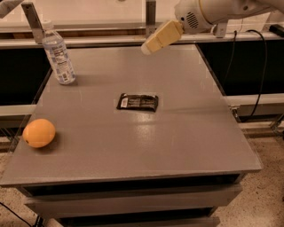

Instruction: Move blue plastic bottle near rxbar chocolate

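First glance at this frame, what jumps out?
The orange fruit near the table's front-left edge catches the eye first, then the black rxbar chocolate lying flat mid-table. The blue plastic bottle stands upright at the back-left corner. The gripper hangs above the far edge, touching none of them.

End effector (149, 46) above table (199, 133), arm (217, 11) cropped
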### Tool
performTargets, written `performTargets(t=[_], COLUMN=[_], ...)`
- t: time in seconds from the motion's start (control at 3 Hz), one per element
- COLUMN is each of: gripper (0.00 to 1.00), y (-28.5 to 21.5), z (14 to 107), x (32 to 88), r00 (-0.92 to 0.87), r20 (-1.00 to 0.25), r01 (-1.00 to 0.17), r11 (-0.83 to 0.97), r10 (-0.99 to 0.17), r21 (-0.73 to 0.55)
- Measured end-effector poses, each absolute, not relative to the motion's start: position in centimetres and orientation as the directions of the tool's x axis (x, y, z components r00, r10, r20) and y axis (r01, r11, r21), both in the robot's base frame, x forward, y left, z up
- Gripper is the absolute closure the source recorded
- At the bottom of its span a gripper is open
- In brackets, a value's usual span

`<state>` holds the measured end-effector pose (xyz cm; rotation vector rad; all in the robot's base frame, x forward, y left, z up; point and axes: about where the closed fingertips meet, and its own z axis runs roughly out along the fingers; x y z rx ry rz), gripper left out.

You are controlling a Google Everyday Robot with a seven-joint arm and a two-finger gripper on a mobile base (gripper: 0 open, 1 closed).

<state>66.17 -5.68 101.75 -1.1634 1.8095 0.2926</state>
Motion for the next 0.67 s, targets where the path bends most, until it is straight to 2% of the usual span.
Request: performTargets(t=[0.33, 0.67], gripper=[0.00, 0.00], y=[-2.2, 4.3], z=[102.4, 104.1], x=[67.9, 70.8], r00=[-0.017, 0.140], r20=[-0.849, -0.899], r01=[-0.837, -0.869], r11=[0.472, 0.383], r10=[-0.529, -0.415], r21=[-0.278, -0.312])
